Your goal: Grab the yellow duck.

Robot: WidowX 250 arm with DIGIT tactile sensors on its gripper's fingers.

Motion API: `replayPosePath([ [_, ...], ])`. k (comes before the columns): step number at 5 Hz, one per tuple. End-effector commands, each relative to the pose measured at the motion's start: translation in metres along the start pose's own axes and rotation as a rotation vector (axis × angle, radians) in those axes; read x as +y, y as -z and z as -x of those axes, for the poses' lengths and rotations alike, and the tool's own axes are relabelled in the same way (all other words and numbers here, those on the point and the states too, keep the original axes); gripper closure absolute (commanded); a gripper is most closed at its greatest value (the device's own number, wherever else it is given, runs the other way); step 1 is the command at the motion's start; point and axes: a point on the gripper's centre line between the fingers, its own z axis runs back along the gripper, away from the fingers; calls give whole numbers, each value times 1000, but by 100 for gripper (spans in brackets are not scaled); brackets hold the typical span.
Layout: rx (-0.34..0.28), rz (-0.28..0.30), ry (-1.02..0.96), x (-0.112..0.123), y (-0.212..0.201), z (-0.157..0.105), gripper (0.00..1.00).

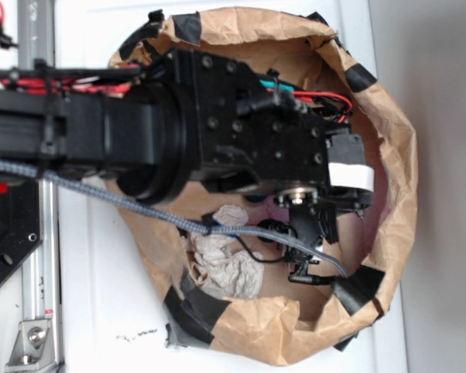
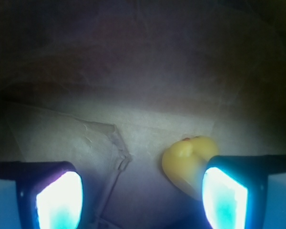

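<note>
In the wrist view the yellow duck (image 2: 185,162) lies on the brown paper floor, small and smooth, with a bit of red beak at its top. My gripper (image 2: 142,191) is open and held low over the floor. The duck sits just inside the right finger (image 2: 225,195), which covers its right side, while the left finger (image 2: 59,200) stands far off it. The wide gap between the fingers holds the duck and paper. In the exterior view the black arm reaches down into the paper-walled nest with the gripper (image 1: 311,227) at its end; the duck is hidden there.
A brown paper wall (image 1: 392,155) patched with black tape (image 1: 356,289) rings the work area. Crumpled pale paper (image 1: 227,263) lies at the nest's lower left. A grey braided cable (image 1: 140,206) crosses over it. A paper fold ridge (image 2: 117,152) runs between the fingers.
</note>
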Motion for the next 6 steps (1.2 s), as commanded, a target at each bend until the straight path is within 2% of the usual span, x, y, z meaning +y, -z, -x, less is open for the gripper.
replayPosePath([
  [1,21,-10,9,7,15,-11,0],
  [2,56,-14,-63,34,15,7,0],
  [3,55,-40,-108,51,8,22,0],
  [5,43,-37,-111,48,11,10,0],
  [6,4,-13,-69,36,3,-4,0],
])
